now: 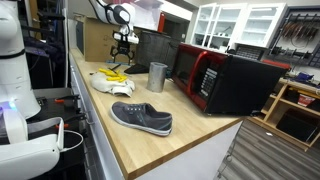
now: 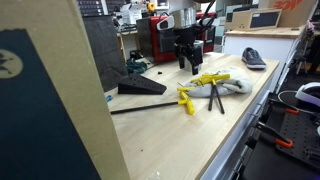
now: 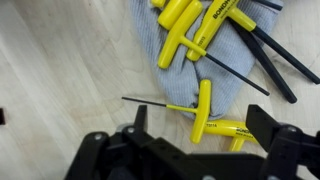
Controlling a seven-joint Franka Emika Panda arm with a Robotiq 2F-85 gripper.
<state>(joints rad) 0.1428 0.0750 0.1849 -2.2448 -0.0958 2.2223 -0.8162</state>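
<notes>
Yellow hex key (image 3: 204,108) beneath gripper (image 3: 198,138)

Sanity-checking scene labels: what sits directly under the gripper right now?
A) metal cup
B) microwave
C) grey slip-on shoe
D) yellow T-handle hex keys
D: in the wrist view the open gripper hangs right over the yellow T-handle hex keys on their cloth. In an exterior view the shoe and metal cup sit apart from it along the countertop.
</notes>
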